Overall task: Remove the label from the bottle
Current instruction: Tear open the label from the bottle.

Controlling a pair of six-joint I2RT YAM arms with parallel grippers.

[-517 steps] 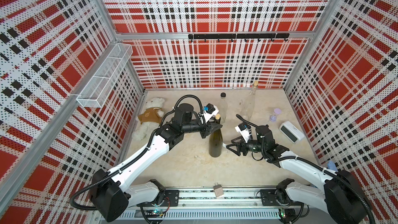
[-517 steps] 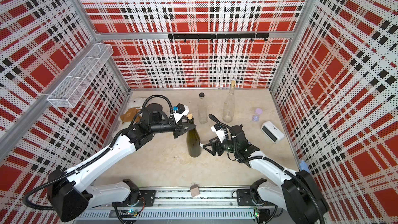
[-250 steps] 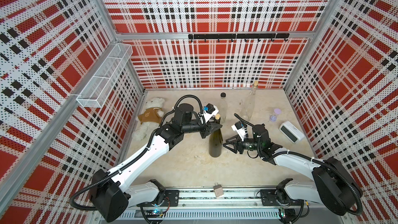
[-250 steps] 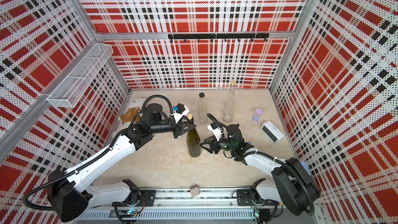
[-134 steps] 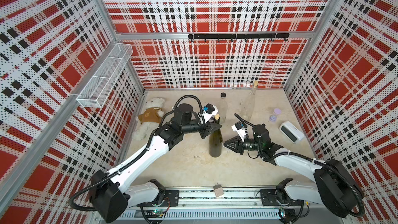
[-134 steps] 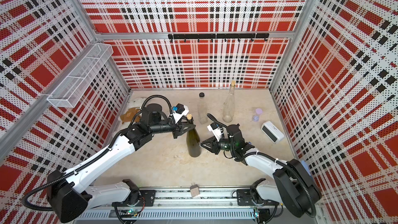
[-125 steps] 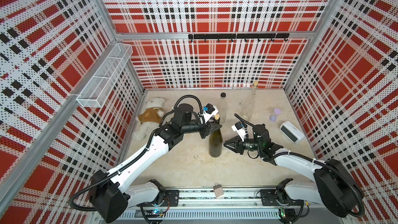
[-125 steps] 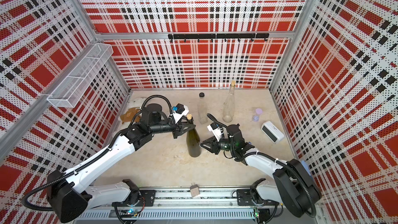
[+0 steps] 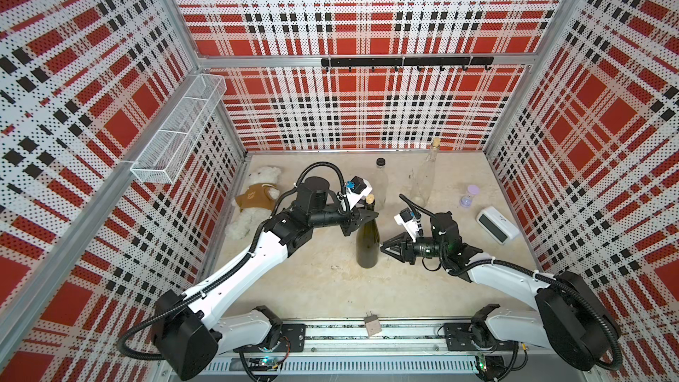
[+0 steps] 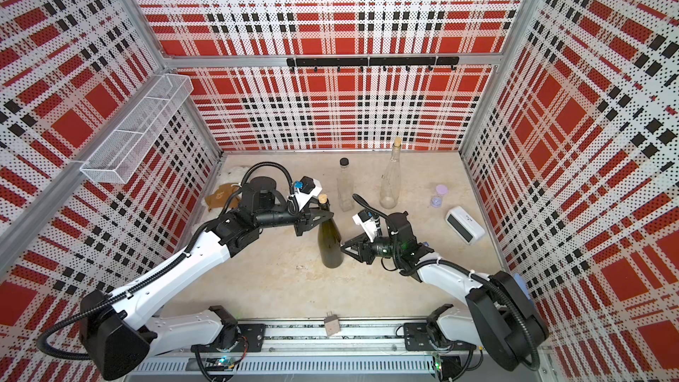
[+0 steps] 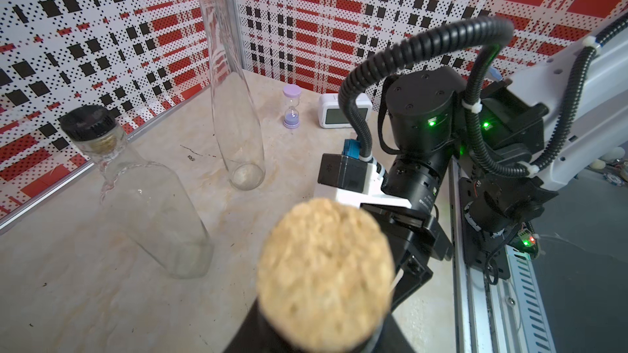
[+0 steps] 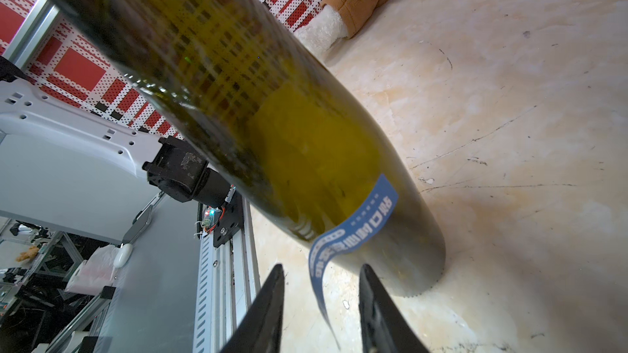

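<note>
1. The left arm [image 9: 250, 262] rises from its base at the near rail and stretches forward toward the middle, with the forearm about level.
2. The left gripper [image 9: 369, 214] points sideways toward the right arm, its jaws clamped tight on the neck of the bottle [image 9: 367, 248].
3. The right arm [image 9: 507, 277] lies low, reaching inward from its own base.
4. The right gripper [image 12: 321, 303] points back toward the left arm at a lower height. Its fingers [image 12: 270, 300] stand apart with a clear gap between them.
</note>
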